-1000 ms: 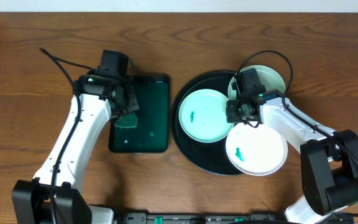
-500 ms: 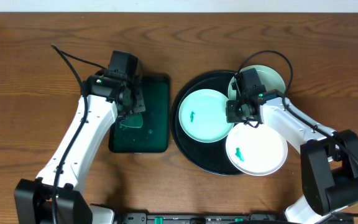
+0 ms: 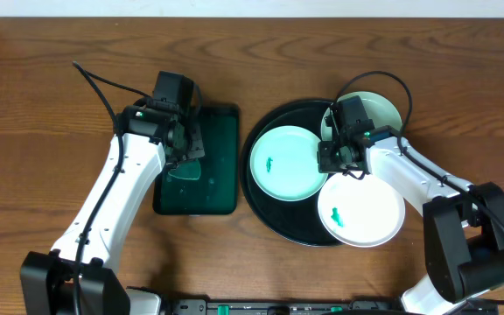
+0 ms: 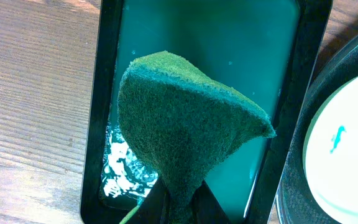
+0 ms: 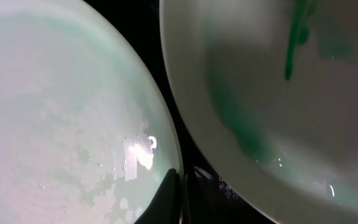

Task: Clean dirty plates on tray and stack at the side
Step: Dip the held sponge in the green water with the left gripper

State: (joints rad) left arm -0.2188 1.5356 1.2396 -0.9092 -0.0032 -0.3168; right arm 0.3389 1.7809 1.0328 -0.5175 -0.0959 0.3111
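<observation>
Three plates lie on the round black tray [image 3: 258,203]. The left plate [image 3: 287,166] and the front right plate [image 3: 366,214] each bear a green smear. The back plate [image 3: 379,109] is partly hidden by my right arm. My right gripper [image 3: 333,159] is shut on the right rim of the left plate [image 5: 61,124], its fingertips [image 5: 179,186] beside the front right plate [image 5: 278,81]. My left gripper [image 3: 185,149] is shut on a green sponge [image 4: 179,124] and holds it over the dark green rectangular tray [image 4: 260,62]. The left plate also shows in the left wrist view [image 4: 347,143].
The dark green rectangular tray [image 3: 219,188] stands just left of the black tray and holds a film of water [image 4: 120,168]. Bare wooden table [image 3: 51,140] lies to the left and at the back. The black tray's rim [image 4: 294,180] is close to the green tray.
My left arm has moved a little to the right with the sponge, still over the green tray. The right arm and the plates have stayed put.
</observation>
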